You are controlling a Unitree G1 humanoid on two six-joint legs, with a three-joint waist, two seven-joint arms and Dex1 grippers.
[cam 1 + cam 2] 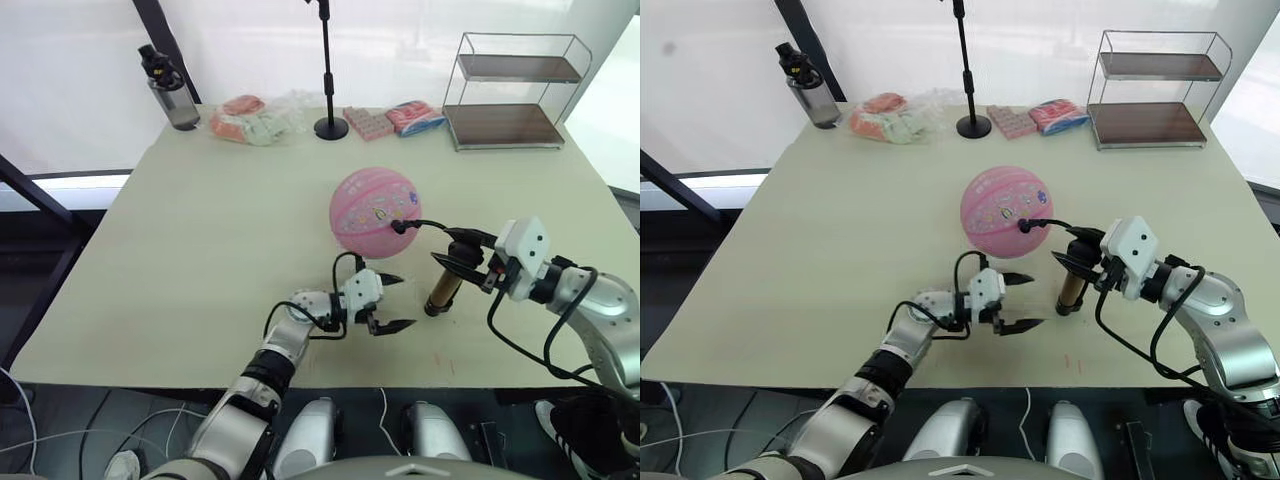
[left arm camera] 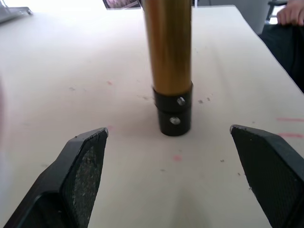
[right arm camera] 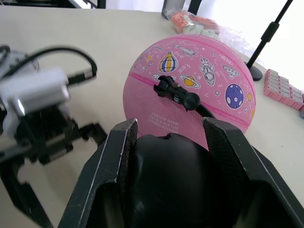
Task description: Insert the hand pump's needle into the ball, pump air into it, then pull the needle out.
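Observation:
The pink ball rests mid-table. Just right of it and nearer to me, the hand pump stands upright on its black base cap, gold barrel above. My right gripper is shut on the pump's black handle at the top. A thin black hose arcs from there to a black fitting sitting against the ball's skin; the needle itself is hidden. My left gripper is open, low over the table left of the pump's base, with its fingers spread wide and holding nothing.
Along the far edge stand a water bottle, snack packets, a black stand pole, pink packets and a wire shelf. A person's hand shows beyond the table's right side.

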